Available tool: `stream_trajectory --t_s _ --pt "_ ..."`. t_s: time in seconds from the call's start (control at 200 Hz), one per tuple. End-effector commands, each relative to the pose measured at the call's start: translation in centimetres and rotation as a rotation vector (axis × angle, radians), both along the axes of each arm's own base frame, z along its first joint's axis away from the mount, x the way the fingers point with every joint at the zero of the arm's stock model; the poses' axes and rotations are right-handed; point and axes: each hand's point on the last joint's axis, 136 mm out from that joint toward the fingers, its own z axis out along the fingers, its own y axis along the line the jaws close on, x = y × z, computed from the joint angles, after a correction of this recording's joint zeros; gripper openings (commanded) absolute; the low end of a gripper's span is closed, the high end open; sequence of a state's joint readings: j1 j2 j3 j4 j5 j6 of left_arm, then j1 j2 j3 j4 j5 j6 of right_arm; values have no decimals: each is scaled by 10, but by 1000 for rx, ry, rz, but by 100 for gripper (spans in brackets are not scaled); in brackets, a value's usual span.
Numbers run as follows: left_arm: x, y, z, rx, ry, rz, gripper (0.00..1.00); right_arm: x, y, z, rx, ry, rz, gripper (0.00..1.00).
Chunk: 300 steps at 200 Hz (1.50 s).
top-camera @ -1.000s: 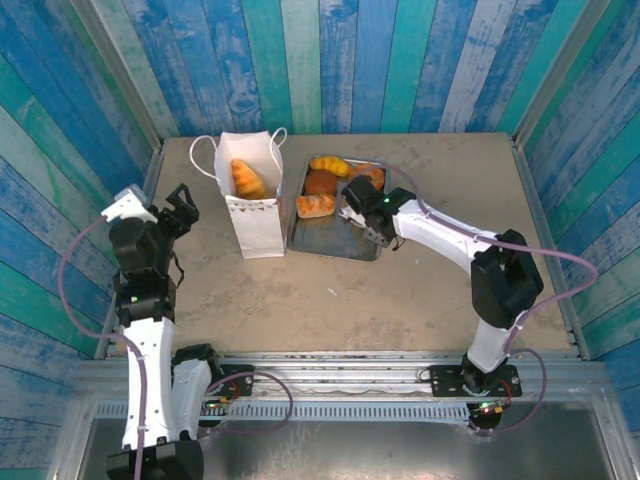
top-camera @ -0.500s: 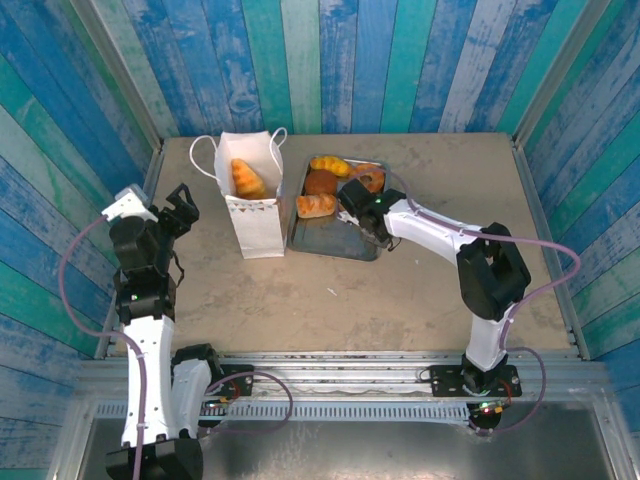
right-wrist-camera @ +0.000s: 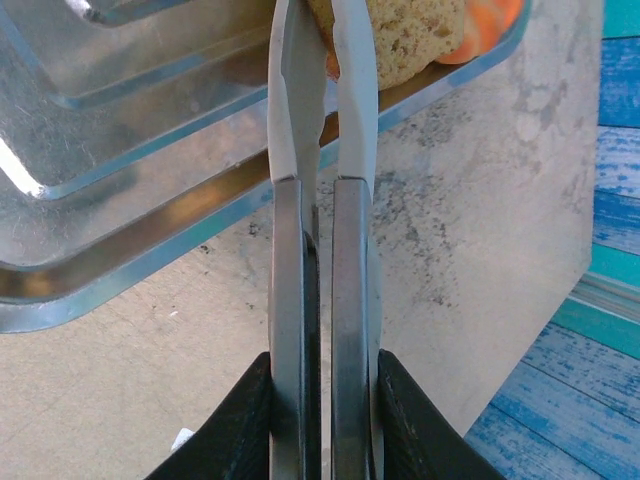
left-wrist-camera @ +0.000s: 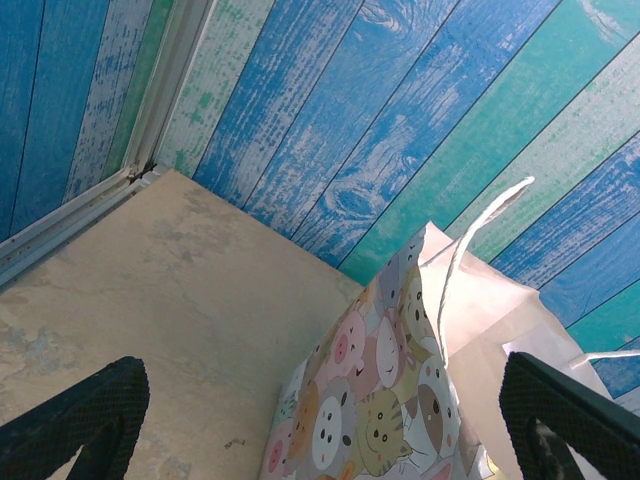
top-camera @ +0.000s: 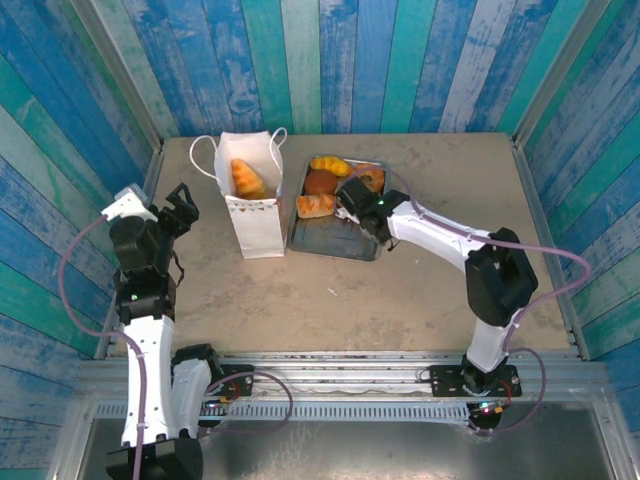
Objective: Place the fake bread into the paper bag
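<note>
Arms take unlike poses. The right arm rises from its near base, folds at the elbow and reaches far-left, low over the grey sheet-metal tray (top-camera: 335,242). Its right gripper (top-camera: 353,203) is clenched: the two flat, bare-metal arms of the tongs it holds lie almost parallel, with the edge of a tan, porous-faced pastry (right-wrist-camera: 420,25) pinched between their tips. The left arm stands upright at the left. Its left gripper (top-camera: 183,203) is released, with the black jaws spread wide and holding nothing, just left of the tall white paper bag (top-camera: 255,228).

The bag stands upright and open-topped left of the tray, almost touching it. It has thin cord loop handles and a band of printed cartoon animal faces (left-wrist-camera: 370,400). One glossy golden croissant (top-camera: 245,178) lies inside it.

At the tray's far end lie a yellow crescent pastry (top-camera: 330,165), a dark brown round bun (top-camera: 320,183), a ridged golden loaf (top-camera: 316,206) and an orange ring doughnut (top-camera: 373,178). The tray has a reflective, stepped rim. It rests on the matt beige table (top-camera: 400,300).
</note>
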State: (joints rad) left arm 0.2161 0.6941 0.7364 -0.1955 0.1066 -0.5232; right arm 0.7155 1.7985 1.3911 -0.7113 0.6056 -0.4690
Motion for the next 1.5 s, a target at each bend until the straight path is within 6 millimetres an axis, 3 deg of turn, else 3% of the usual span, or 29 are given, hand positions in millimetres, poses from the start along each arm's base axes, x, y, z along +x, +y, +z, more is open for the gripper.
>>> stream_trajectory --t_s 0.0,0.155,0.331,0.506,0.766,0.947,1.187,1.367,1.498 --pt "-2 2 6 21 -19 11 94 -1 2 30 59 -77 -1 8" --pt "-3 1 8 15 -23 4 94 -8 6 52 114 -119 1 7" --pt "-3 -5 11 2 -31 -25 94 -17 12 90 225 -181 -7 7" --pt "5 -23 11 -24 -36 -139 100 -29 24 127 363 -222 5 7" --pt "22 -45 8 -90 -18 -289 96 -45 38 178 598 -253 2 6" --pt "36 -53 -1 -126 19 -351 90 -66 64 220 826 -251 86 6" --pt "56 -64 -16 -219 74 -443 71 -96 108 278 1019 -256 255 6" --pt "66 -67 -17 -224 77 -471 55 -113 159 292 1161 -155 342 6" --pt "69 -64 -15 -201 82 -462 48 -113 188 282 1230 -55 342 4"
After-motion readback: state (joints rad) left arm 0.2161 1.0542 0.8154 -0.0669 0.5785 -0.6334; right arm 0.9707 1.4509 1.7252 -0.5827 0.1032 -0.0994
